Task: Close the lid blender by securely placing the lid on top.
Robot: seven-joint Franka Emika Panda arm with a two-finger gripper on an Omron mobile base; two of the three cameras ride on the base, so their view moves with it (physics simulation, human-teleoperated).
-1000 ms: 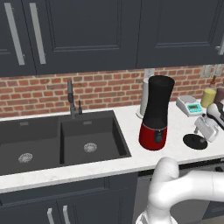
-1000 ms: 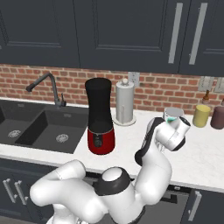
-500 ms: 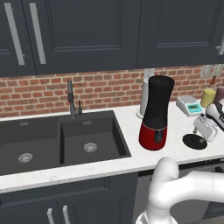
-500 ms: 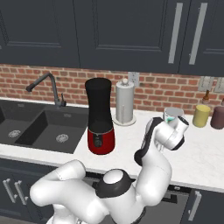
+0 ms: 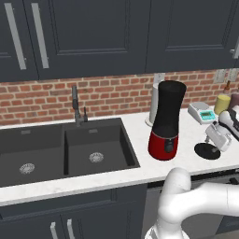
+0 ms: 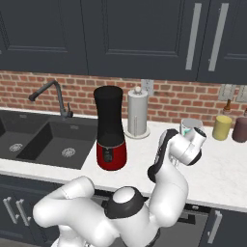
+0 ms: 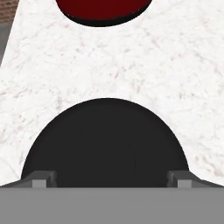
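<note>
1. Against the pictures from a second and half a second ago, little has changed: the end effector (image 5: 214,142) sits at the right edge of the left base view, a touch further left than it was, and the lid has slid left with it. The base has not driven; the sink (image 5: 65,149) and the brick wall (image 5: 112,95) hold their places in the frame.

2. The lid lies flat on the white surface (image 5: 186,135), in the lower right of the left base view, to the right of the blender (image 5: 165,119) and apart from it. In the hand view the lid (image 7: 105,144) fills the lower middle of the frame, with the blender's red base (image 7: 104,11) at the top edge.

3. The end effector's two tips (image 7: 41,179) show at the bottom corners of the hand view, spread wide, one to each side of the lid. They hold nothing, but they seem to touch the lid.

4. The blender stands upright with its black jar open at the top, in front of the paper-towel roll (image 6: 137,113). A small scale (image 5: 201,112) and a yellow jar (image 6: 222,128) stand further back.

5. My reading: this is the last part of the approach, and the lid has not been grasped. The small shift to the left, with the lid moving along, suggests the fingers are pushing the lid. Next would come gripping the lid, then carrying it up over the jar's mouth.
</note>
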